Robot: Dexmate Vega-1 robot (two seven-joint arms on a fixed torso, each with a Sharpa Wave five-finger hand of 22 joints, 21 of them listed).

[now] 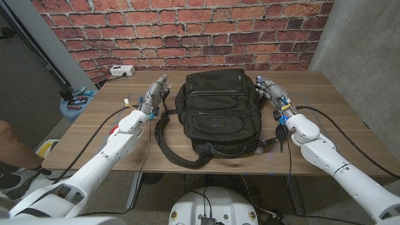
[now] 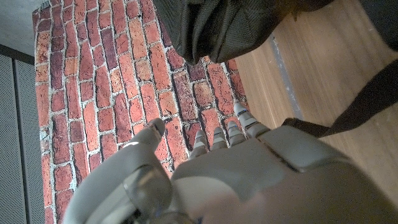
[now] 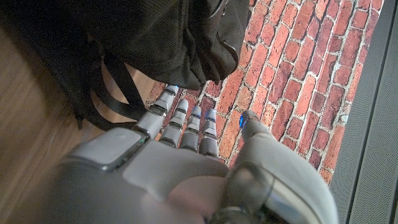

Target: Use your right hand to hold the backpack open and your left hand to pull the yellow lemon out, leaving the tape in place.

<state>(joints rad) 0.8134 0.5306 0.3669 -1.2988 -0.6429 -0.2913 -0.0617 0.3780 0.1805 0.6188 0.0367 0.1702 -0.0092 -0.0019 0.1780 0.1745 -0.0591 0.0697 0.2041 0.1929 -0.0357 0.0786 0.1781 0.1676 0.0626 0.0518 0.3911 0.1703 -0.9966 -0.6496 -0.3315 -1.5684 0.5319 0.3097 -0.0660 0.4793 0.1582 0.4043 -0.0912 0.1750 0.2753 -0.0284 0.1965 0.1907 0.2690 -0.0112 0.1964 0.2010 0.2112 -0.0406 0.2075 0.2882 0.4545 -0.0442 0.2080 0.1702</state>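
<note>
- Nearest the robot, a loose strap (image 1: 164,145) loops off the bag's front edge over the desk (image 1: 350,119); it could snag a reaching hand.
- Mid-desk, the black backpack (image 1: 215,109) lies flat and looks zipped, its long axis running away from the robot, top end toward the robot.
- Left hand (image 1: 156,94) stands just beside the bag's left side, fingers spread, holding nothing.
- Right hand (image 1: 270,90) stands just beside the right side, fingers likewise apart and empty.
- Lemon and tape are hidden, presumably inside.
- Risk, as I judge it: a poorly held opening makes the left hand grope blind and drag the tape out too, or shift the whole bag.
</note>
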